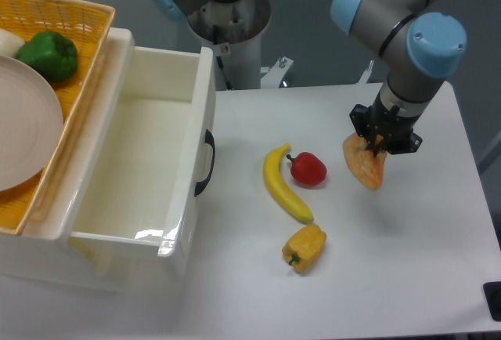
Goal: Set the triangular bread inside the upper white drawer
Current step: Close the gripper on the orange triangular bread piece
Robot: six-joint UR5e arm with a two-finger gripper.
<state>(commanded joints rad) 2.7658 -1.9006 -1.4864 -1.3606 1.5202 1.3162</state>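
Toward the right of the frame, the gripper is pinching the triangular bread by its upper edge, and the wedge is hanging tilted below the fingers, lifted well clear of the counter. At the left of the frame, the upper white drawer is standing pulled open, its black handle facing the middle of the frame and its inside looking bare. Between bread and drawer, a yellow banana, a red pepper and a yellow-orange bell pepper are lying on the counter. Above the drawer at upper left, a woven yellow basket is holding a green pepper and a pale plate.

Judging by this, the grasp is done and the carry is the step in hand. The next move is calling for enough height to clear the drawer's front wall, then travel leftward across the frame over the fruit, stopping above the drawer's hollow rather than the basket before letting go.
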